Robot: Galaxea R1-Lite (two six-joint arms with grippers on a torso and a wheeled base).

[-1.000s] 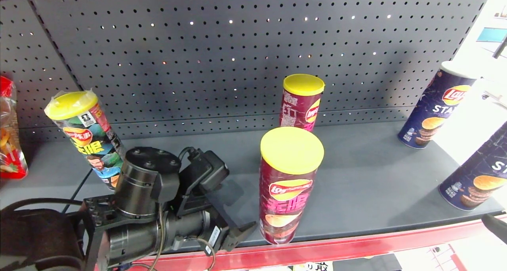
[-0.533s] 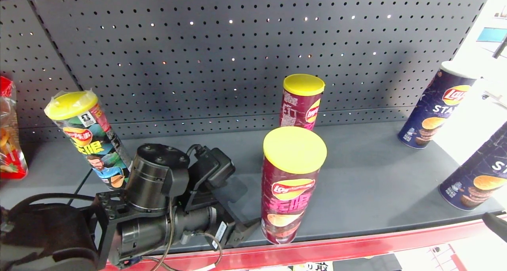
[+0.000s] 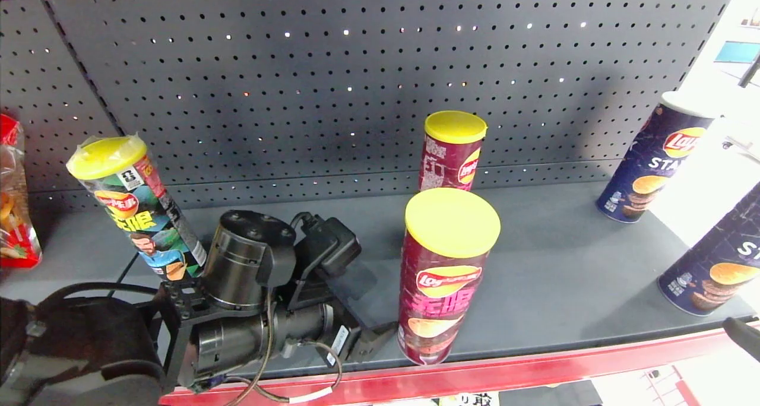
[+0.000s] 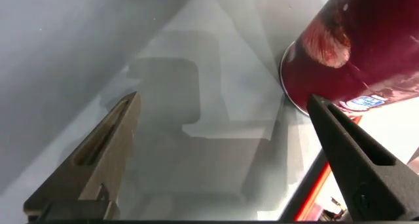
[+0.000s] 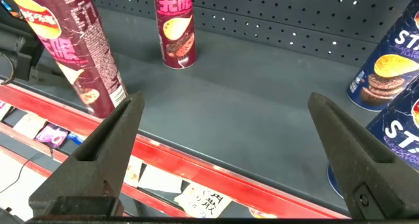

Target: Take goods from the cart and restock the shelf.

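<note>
A maroon chip can (image 3: 445, 287) with a yellow lid stands at the front edge of the grey shelf (image 3: 552, 275), leaning slightly right. My left gripper (image 3: 380, 338) sits low on the shelf just left of the can's base. Its fingers are open with nothing between them. In the left wrist view the left gripper (image 4: 222, 99) has one fingertip right beside the can's bottom rim (image 4: 353, 60). A second maroon can (image 3: 451, 154) stands behind, by the pegboard. My right gripper (image 5: 226, 99) hangs open in front of the shelf, right of the front can (image 5: 72, 47).
A can in green wrapping (image 3: 139, 216) stands at the left, with a red snack bag (image 3: 15, 204) beyond it. Two dark blue cans (image 3: 653, 162) (image 3: 709, 263) stand at the right end. The shelf has a red front lip (image 3: 534, 364).
My left arm has slid right along the shelf front. The front maroon can has shifted right with it and now leans a little.
</note>
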